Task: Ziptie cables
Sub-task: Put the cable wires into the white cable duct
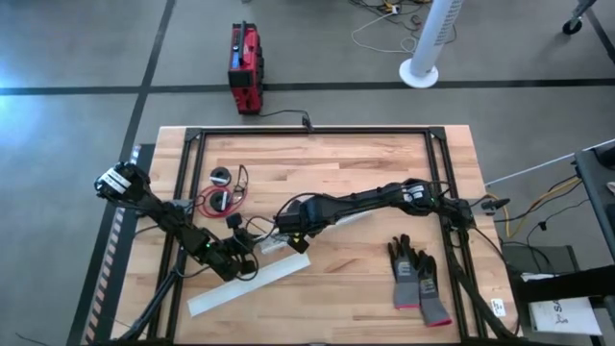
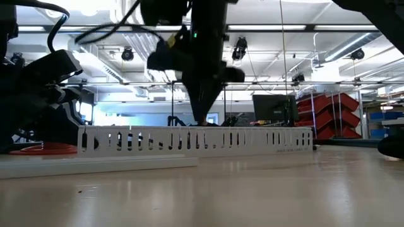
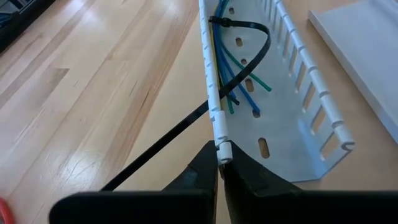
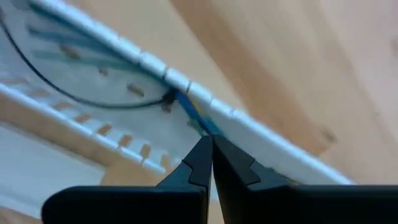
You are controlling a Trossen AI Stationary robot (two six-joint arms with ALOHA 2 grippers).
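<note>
A white slotted channel lies on the wooden table, left of centre. Thin blue, green and yellow cables lie inside it. A black ziptie loops around them, and its tail trails out over the table. My left gripper is shut on the channel's near end. My right gripper reaches down into the channel from above, shut where the cables run. A small coil of red and black wire rests on the table behind my left arm. My left gripper pinches the top edge of one slotted side wall between its two fingers, at the channel's open end. The fingers come slanting down along the channel's length. The channel rests flat on the table. My right gripper points down with its fingertips closed at the blue and yellow cables, beside the channel wall. The fingertips hide the exact spot, so I cannot tell whether the wall is pinched too.
A long flat white strip lies near the table's front, beside the channel. A pair of grey and black gloves lies at the front right. A red box stands on the floor beyond the far edge. A black frame rims the table.
</note>
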